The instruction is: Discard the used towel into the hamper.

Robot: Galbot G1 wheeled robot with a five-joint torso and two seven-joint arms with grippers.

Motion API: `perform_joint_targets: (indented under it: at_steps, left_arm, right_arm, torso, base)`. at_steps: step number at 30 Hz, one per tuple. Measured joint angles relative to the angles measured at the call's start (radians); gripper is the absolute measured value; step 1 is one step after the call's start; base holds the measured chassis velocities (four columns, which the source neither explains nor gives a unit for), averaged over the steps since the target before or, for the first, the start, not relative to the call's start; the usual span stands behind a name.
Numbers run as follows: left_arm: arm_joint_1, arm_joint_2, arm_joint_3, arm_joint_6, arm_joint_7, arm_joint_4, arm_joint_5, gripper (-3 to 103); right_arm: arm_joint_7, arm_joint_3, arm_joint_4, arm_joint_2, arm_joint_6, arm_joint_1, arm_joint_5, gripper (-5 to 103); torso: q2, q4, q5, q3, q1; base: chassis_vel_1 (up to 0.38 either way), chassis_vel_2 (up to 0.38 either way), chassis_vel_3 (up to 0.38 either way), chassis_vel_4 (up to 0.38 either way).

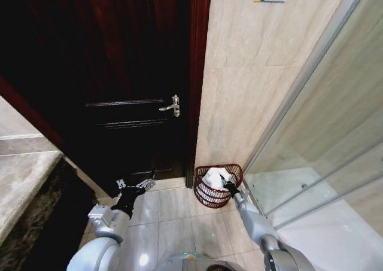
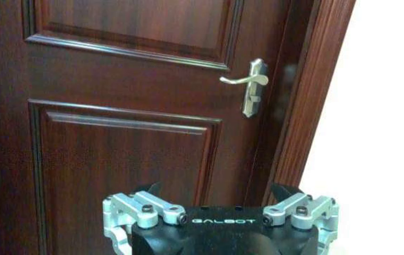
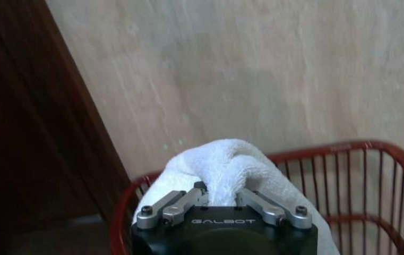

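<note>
Towel (image 3: 223, 164), white terry, was pinched in right end effector (image 3: 220, 197) marked "GALBOT", over hamper (image 1: 206, 196) beside door (image 2: 131, 106). Left end effector (image 1: 136, 185), splayed wide, faced door's lever handle (image 2: 248, 81).

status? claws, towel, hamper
Right claw shut on towel, over hamper. Left claw open, idle facing door. Nothing in the way.

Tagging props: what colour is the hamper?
Reddish-brown openwork hamper, clearest in the right wrist view, where the right claw grips the white towel.
</note>
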Motion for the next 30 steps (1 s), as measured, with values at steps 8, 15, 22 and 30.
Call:
perform_joint_targets:
  at_steps: [8, 15, 22, 30]
  left_arm:
    - [0.000, 0.000, 0.000, 0.000, 0.000, 0.000, 0.000, 100]
    - [0.000, 0.000, 0.000, 0.000, 0.000, 0.000, 0.000, 100]
    - [0.000, 0.000, 0.000, 0.000, 0.000, 0.000, 0.000, 100]
    - [0.000, 0.000, 0.000, 0.000, 0.000, 0.000, 0.000, 100]
  right_arm:
    - [0.053, 0.035, -0.021, 0.021, -0.084, 0.009, -0.076, 10]
    - [0.064, 0.020, -0.002, 0.017, -0.098, 0.001, -0.079, 15]
    - [0.104, 0.006, -0.001, 0.005, -0.108, 0.022, -0.093, 41]
    - [0.271, 0.000, -0.013, 0.013, -0.028, 0.051, -0.246, 69]
  torso:
    - [0.000, 0.0000, -0.0001, 0.000, 0.000]
    - [0.000, 0.0000, 0.0001, 0.000, 0.000]
    - [0.000, 0.0001, 0.0000, 0.000, 0.000]
    - [0.000, 0.0000, -0.0001, 0.000, 0.000]
  base:
    - [0.000, 0.000, 0.000, 0.000]
    - [0.000, 0.000, 0.000, 0.000]
    - [0.000, 0.000, 0.000, 0.000]
    - [0.000, 0.000, 0.000, 0.000]
